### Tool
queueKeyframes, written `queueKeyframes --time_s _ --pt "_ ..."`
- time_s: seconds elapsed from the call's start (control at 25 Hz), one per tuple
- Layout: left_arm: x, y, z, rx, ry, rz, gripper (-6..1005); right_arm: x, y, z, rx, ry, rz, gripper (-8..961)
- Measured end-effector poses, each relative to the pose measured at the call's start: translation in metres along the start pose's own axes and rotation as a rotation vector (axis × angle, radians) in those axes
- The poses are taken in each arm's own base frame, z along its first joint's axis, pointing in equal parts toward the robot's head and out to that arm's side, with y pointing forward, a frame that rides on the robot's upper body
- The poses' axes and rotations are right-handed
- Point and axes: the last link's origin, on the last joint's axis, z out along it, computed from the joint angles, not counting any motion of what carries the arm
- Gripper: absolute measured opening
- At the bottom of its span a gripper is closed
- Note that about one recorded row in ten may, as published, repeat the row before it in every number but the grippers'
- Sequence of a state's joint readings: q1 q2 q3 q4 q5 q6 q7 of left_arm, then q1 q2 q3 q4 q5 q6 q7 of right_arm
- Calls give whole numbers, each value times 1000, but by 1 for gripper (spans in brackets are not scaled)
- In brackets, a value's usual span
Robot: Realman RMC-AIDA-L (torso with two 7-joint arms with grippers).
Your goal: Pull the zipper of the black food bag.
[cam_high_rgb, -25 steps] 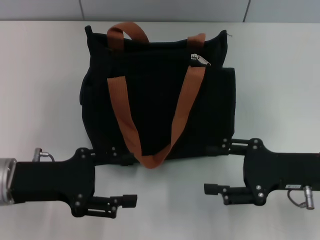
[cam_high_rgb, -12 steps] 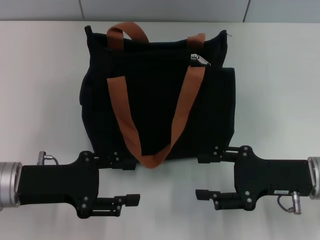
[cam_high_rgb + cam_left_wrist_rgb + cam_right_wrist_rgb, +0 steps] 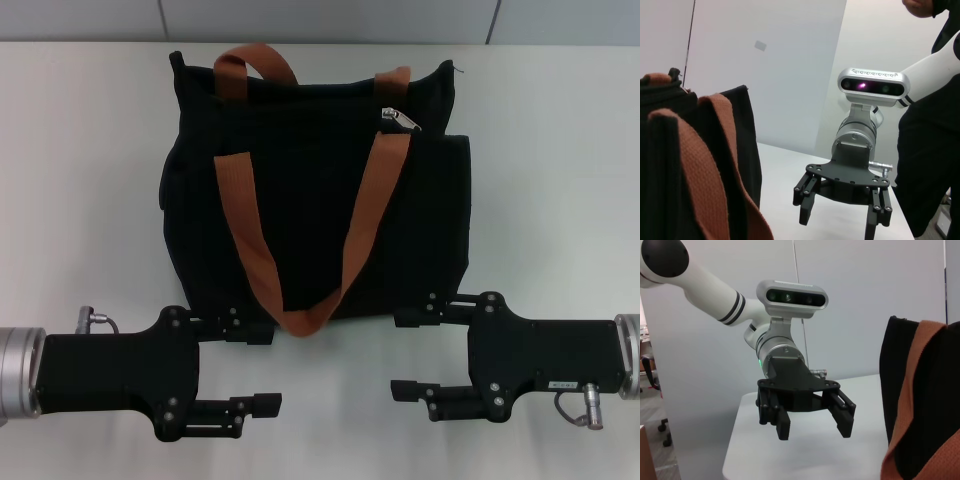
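- The white table (image 3: 560, 180) is seen carrying everything.
- The black food bag (image 3: 310, 200) is laid near the middle of the table, towards its far edge, with its opening edge turned away from the robot.
- Two orange-brown straps (image 3: 245, 230) are draped across the bag's upper face and meet in a loop at its near edge.
- The left gripper (image 3: 262, 370) is held low over the table just in front of the bag's near left corner, its fingers (image 3: 784, 426) spread apart with nothing between them.
- The right gripper (image 3: 405, 355) is placed opposite, by the near right corner, and its fingers (image 3: 805, 212) are likewise apart and empty.
- The zipper (image 3: 400, 119) is found as a small silver tab on the bag's far right part, beside a strap, well apart from both grippers.
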State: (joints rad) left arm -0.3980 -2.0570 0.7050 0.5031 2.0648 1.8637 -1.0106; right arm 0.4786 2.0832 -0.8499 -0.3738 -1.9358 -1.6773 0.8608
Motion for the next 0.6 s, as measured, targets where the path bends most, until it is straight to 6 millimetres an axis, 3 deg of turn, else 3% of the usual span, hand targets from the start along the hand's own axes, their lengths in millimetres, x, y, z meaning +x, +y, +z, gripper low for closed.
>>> queueKeyframes --time_s 0.6 --pt "0 1 0 -3 3 1 708 0 1 1 -6 -7 6 727"
